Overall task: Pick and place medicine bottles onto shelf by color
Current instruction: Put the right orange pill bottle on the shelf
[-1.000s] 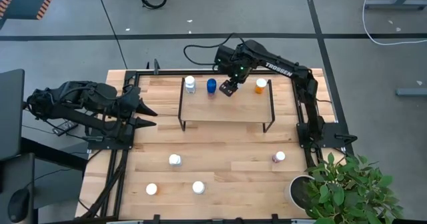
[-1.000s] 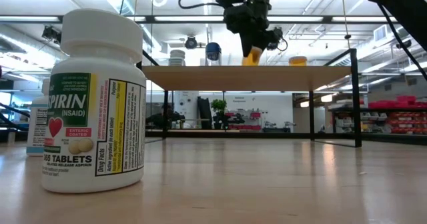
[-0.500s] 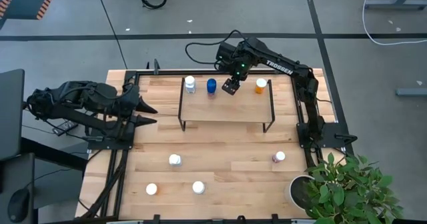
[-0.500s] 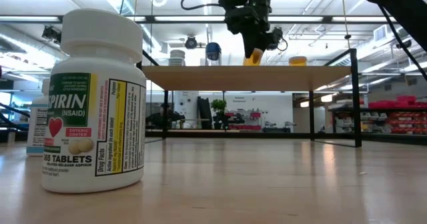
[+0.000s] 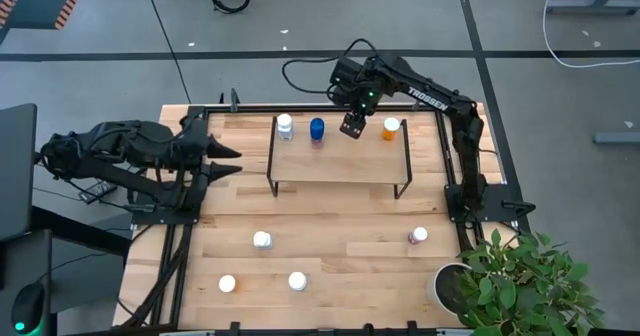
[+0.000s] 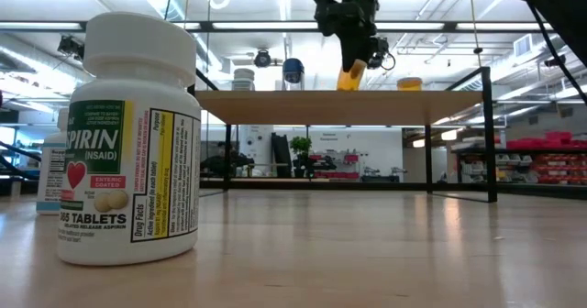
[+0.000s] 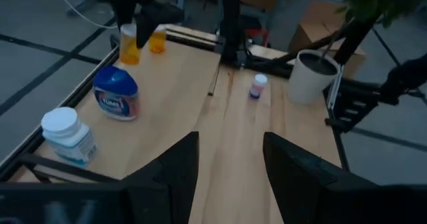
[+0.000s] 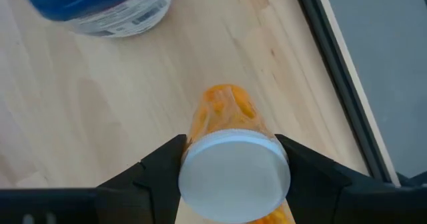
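My right gripper (image 5: 352, 126) is over the light-wood shelf (image 5: 340, 166), shut on an orange white-capped bottle (image 8: 230, 144), between the blue bottle (image 5: 317, 128) and another orange bottle (image 5: 391, 128). A white bottle (image 5: 286, 126) stands at the shelf's left end. On the table stand a white bottle (image 5: 262, 240), an orange one (image 5: 227, 284), another white one (image 5: 297, 281) and a pinkish-purple one (image 5: 418, 236). My left gripper (image 5: 225, 160) waits open at the table's left edge. My right gripper pinches the orange bottle at its white cap end (image 8: 233, 174), one finger (image 8: 157, 167) on each side. The fingers come from above, pointing down. The bottle (image 6: 349, 74) hangs tilted below them, its base just above the shelf board or on it; I cannot tell which.
A large aspirin bottle (image 6: 128, 138) stands close to the low camera. A potted plant (image 5: 510, 281) sits at the table's near right corner. The shelf's black legs (image 5: 271, 161) stand on the table, with bare board in front of the bottles.
My right gripper has barely moved with the orange bottle, staying shut. My left gripper has shifted a little toward the far edge.
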Available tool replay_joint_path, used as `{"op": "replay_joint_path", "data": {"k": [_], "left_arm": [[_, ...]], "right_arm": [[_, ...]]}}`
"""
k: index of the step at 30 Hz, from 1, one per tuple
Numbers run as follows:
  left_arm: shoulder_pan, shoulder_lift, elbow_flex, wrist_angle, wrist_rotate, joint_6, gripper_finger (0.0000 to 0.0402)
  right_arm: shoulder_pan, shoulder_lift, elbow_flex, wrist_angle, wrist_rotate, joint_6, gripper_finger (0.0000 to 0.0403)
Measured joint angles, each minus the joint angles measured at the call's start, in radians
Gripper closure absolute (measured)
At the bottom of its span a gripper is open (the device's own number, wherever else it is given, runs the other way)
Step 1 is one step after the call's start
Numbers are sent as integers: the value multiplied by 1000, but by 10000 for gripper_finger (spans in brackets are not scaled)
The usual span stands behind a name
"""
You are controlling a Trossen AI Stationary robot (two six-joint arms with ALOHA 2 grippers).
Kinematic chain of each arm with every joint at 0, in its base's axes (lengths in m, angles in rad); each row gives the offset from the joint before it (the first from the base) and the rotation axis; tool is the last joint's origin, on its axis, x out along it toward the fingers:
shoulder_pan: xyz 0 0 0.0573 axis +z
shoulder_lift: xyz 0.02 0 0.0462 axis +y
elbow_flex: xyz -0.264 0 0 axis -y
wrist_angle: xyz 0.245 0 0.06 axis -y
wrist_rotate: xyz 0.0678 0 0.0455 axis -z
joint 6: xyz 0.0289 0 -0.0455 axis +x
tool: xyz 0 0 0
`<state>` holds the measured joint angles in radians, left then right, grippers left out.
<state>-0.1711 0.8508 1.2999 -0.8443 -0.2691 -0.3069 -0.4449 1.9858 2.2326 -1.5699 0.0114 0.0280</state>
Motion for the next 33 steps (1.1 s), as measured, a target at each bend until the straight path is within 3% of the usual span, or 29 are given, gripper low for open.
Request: {"op": "replay_joint_path", "data": {"k": [16, 22, 26, 33], "left_arm": [[0, 54, 0, 32, -50, -49, 228], [0, 67, 0, 68, -57, -48, 228], [0, 65, 0, 89, -58, -49, 228], [0, 66, 0, 94, -57, -48, 228]], "right_arm": [[-31, 0, -25, 0, -71, -50, 180], [-18, 1, -126, -2, -76, -43, 180], [-5, -4, -168, 2, -50, -43, 180], [-6, 3, -125, -2, -28, -30, 180]]}}
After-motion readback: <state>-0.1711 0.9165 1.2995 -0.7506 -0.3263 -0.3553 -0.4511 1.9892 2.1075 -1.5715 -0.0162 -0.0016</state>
